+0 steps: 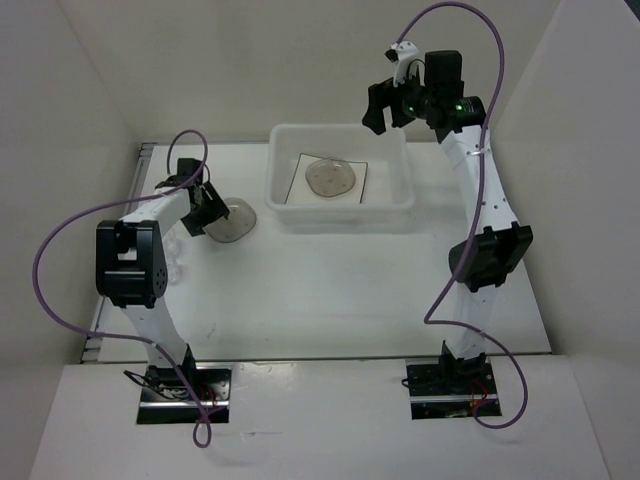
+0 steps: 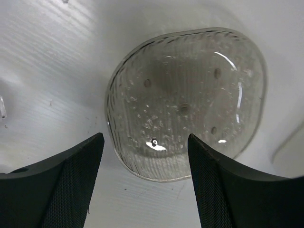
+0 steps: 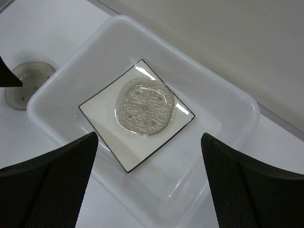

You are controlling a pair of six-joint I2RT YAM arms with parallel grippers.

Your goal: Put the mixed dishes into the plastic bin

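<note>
Left gripper point(image 2: 145, 142) bent low over a saucer point(image 2: 185, 102) on the table point(image 2: 57, 61), jaws wide, empty. Right gripper point(image 3: 149, 137) raised above the plastic bin point(image 3: 211, 90), jaws spread, empty. Bin holds square plate point(image 3: 102, 118), second saucer point(image 3: 145, 107) atop.

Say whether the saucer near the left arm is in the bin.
Out. The saucer lies on the table, left of the plastic bin.

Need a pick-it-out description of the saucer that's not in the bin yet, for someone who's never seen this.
Start at the plastic bin at the back of the table. Just left of it lies a round greyish translucent saucer, the left pincer open over it. Its twin sits inside the bin on the square plate; this one is outside.
</note>
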